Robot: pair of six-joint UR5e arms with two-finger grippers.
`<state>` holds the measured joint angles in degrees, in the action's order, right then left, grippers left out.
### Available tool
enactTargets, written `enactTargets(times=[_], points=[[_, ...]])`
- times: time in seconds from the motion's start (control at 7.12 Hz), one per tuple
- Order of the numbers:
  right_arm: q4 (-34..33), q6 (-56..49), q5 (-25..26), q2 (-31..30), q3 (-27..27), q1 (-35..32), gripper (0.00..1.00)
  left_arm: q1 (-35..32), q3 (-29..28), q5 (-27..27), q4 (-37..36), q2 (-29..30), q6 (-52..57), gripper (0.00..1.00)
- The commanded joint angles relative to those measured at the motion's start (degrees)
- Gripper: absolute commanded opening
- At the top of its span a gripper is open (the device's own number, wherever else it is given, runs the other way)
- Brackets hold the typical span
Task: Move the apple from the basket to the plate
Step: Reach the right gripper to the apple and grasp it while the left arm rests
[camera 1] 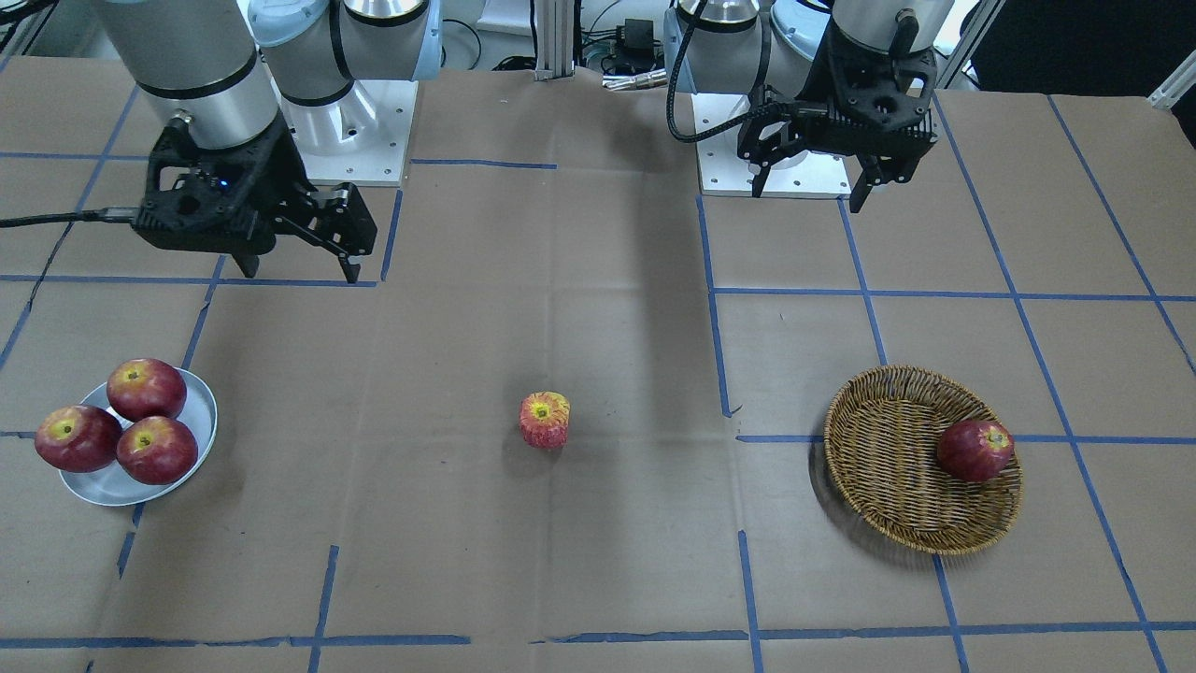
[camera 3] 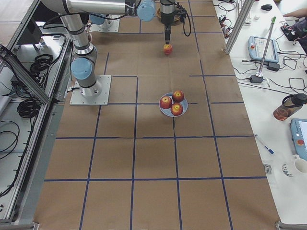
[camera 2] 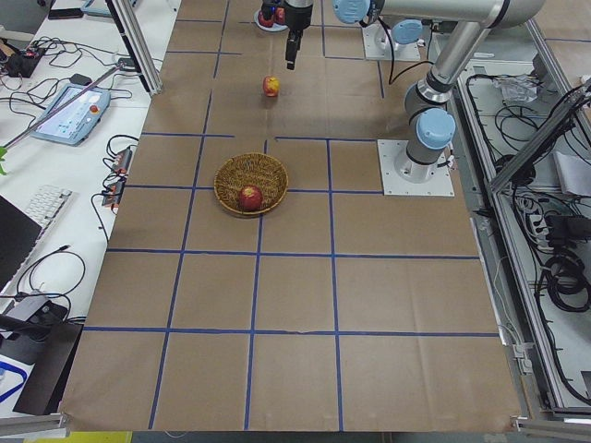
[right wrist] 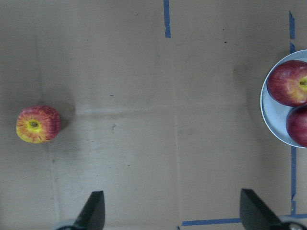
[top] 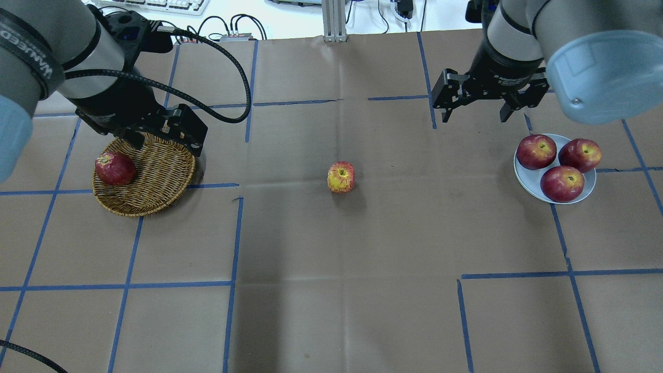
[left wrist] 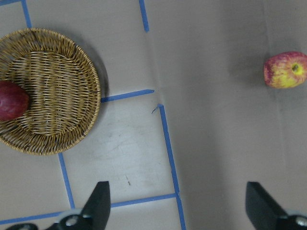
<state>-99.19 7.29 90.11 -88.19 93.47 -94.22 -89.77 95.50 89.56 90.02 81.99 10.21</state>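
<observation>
The apple [camera 1: 545, 420] is sitting upright on the bare table [camera 1: 598, 280], stem hollow facing up, about midway between the basket [camera 1: 888, 486] and the plate [camera 1: 201, 411] and well apart from both. One dark apple [camera 1: 975, 450] is lying in the basket against its rim. Three dark apples [camera 1: 146, 389] are crowding the plate, touching one another.

The left gripper [camera 1: 809, 192] is hovering above the table on the basket's side, fingers pointing down, jaws spread wide and holding nothing. The right gripper [camera 1: 301, 271] is hovering on the plate's side in the same way: jaws wide apart, nothing between them. Both are hanging clear of the apple, which is showing off to one side in each wrist view.
</observation>
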Motion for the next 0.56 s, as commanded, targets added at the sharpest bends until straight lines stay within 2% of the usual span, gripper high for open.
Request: enactTargets(times=[0.0,0.42], points=[[-5.54,9.02,0.06,4.76,-0.13,-8.83,1.00,-0.23,0.30,-0.09,1.03,1.14,-0.37,0.99],[-15.56,16.86,0.41,14.33,0.04,-15.97,1.00,-0.50,0.12,-0.17,0.68,1.24,-0.54,0.99]])
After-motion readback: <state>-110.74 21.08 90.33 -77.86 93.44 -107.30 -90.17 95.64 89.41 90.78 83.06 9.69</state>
